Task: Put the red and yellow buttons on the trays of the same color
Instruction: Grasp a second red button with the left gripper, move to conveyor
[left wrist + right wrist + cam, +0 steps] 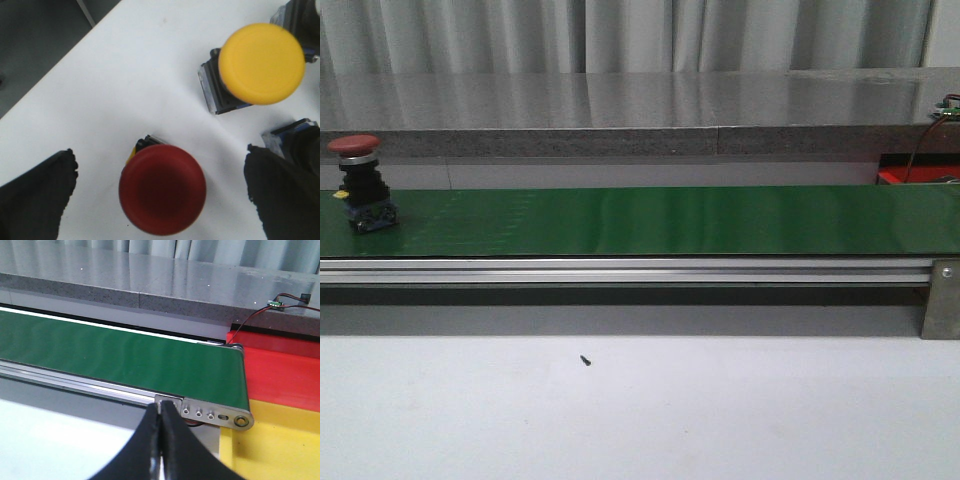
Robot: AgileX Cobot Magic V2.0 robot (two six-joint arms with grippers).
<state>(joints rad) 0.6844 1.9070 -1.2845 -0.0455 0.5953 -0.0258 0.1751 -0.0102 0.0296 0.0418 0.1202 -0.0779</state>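
Our left gripper [160, 200] has its fingers spread apart, and a red button [162, 196] stands between them on the white table [125, 90], cap facing up toward the wrist camera. Neither finger touches it, as far as we can see. The button's long axis runs upright, from its block base to the mushroom cap, so we judge a straight descent and a squeeze across the body would seat the grasp. Just beyond the red button stands a yellow button [261, 64], also cap-up, and the dark bodies of two more switches peek in at the edge of the left wrist view.

Our right gripper [161, 440] has its fingers pressed together, holding nothing. It hangs near the end of the green conveyor belt [125, 357], where the red tray [285, 372] lies beside the roller and the yellow tray [280, 440] sits just nearer to us than the red one.

In the front view another red button [360, 185] rides upright at the far left end of that belt, well apart from the trays. We judge the right arm the nearer one for meeting it at the tray end.
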